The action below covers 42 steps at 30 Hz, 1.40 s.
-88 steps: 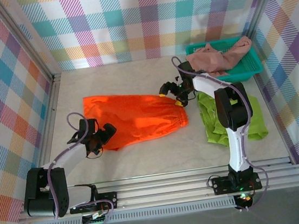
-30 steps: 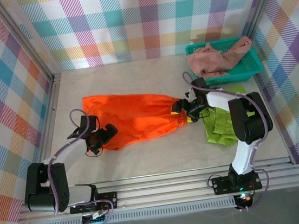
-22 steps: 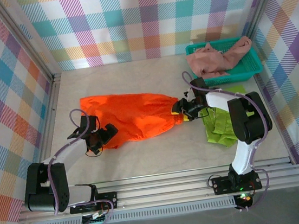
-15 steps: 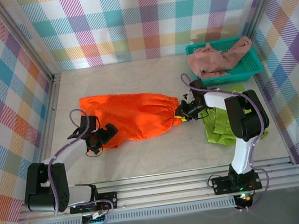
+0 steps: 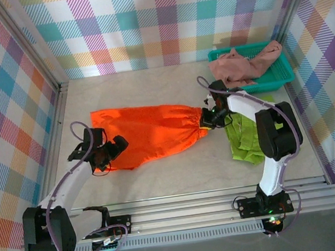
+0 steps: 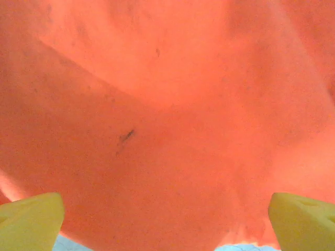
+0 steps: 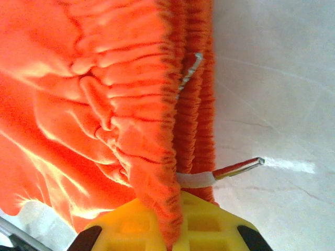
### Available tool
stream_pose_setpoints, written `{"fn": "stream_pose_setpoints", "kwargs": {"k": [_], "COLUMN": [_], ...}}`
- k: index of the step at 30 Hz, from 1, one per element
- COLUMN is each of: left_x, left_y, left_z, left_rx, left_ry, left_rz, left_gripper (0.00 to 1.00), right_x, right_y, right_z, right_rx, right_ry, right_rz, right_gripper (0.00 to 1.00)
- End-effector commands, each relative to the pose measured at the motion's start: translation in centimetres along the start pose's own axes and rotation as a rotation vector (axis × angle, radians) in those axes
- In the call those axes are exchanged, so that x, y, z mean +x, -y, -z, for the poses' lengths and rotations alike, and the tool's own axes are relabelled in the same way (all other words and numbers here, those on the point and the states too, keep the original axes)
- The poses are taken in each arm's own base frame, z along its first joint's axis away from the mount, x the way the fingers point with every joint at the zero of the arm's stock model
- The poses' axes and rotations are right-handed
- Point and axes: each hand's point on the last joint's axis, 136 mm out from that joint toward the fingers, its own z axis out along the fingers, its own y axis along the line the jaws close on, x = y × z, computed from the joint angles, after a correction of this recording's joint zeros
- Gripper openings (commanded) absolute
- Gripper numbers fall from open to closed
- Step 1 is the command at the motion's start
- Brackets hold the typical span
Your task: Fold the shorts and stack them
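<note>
Presently orange shorts (image 5: pixel 150 131) are clamped by right gripper (image 5: pixel 206 118); green shorts (image 5: pixel 242 137) crowd its 4 o'clock. Left gripper (image 5: pixel 119 153) is spread agape; orange shorts are seen at 12 o'clock.

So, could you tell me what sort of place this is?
Likely a robot test cell: aluminium frame posts, plaid backdrop walls, left arm and right arm bolted to a rail by the table.
</note>
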Motion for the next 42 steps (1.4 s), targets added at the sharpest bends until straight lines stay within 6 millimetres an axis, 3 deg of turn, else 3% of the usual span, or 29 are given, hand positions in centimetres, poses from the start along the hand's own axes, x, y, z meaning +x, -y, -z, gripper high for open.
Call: {"fn": "stream_pose_setpoints", "kwargs": {"k": [1, 10, 18, 24, 29, 38, 42], "left_x": [0.0, 0.2, 0.5, 0.8, 1.5, 2.5, 3.1], "left_y": [0.0, 0.4, 0.6, 1.3, 1.8, 2.8, 2.2], "left_z": [1.1, 1.4, 1.4, 1.3, 0.1, -2.6, -4.0], "left_rx": [-0.015, 0.005, 0.021, 0.060, 0.089, 0.098, 0.061], "left_ry": [-0.001, -0.007, -0.024, -0.039, -0.092, -0.174, -0.195], "left_rz": [-0.014, -0.007, -0.008, -0.006, 0.009, -0.007, -0.010], "left_gripper": [1.00, 1.00, 1.00, 1.00, 0.99, 0.83, 0.76], "right_x": [1.3, 1.0, 1.1, 0.6, 0.0, -0.6, -0.8], "right_y": [0.1, -1.5, -1.5, -2.6, -5.2, -7.2, -8.1], "right_z": [3.8, 9.9, 14.6, 16.3, 16.6, 16.1, 16.2], "right_rx": [0.126, 0.292, 0.480, 0.584, 0.670, 0.758, 0.751], "right_ry": [-0.015, 0.028, 0.028, 0.056, 0.066, 0.083, 0.110], "right_rz": [0.108, 0.265, 0.401, 0.480, 0.560, 0.649, 0.665], "right_gripper": [0.00, 0.00, 0.00, 0.00, 0.00, 0.00, 0.00]}}
